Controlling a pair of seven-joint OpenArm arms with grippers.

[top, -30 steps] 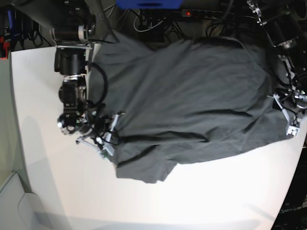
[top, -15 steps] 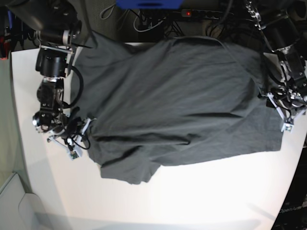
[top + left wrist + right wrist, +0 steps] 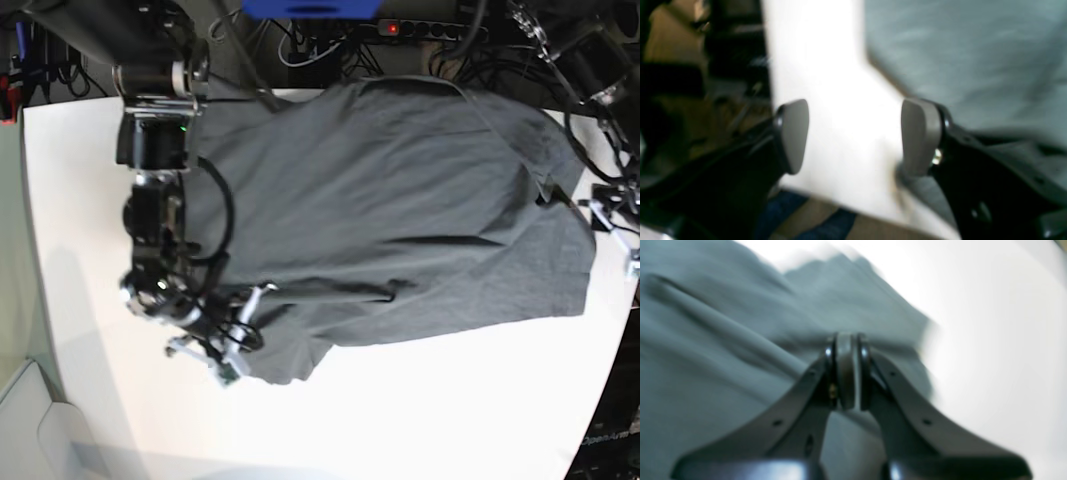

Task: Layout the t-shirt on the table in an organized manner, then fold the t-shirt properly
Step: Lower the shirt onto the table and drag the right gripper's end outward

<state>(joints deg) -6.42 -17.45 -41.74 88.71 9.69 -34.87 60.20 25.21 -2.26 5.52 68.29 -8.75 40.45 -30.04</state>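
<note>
The dark grey t-shirt [image 3: 400, 200] lies spread and wrinkled across the back of the white table [image 3: 450, 420]. My right gripper [image 3: 238, 335] is at the shirt's front left edge. In the right wrist view it [image 3: 846, 370] is shut and empty above the t-shirt [image 3: 723, 340], with bare table [image 3: 990, 340] to the right. My left gripper [image 3: 618, 232] is off the shirt's right edge. In the left wrist view it [image 3: 855, 133] is open and empty over the table [image 3: 826, 83], the t-shirt [image 3: 957, 50] beside one of its fingers [image 3: 918, 133].
Cables and a power strip [image 3: 420, 28] lie behind the table's back edge, with a blue object [image 3: 310, 8] beside them. The table's right edge runs close to my left gripper. A pale bin [image 3: 25, 420] stands at the front left.
My right gripper has moved right and toward the front. My left gripper has stayed open and moved slightly right.
</note>
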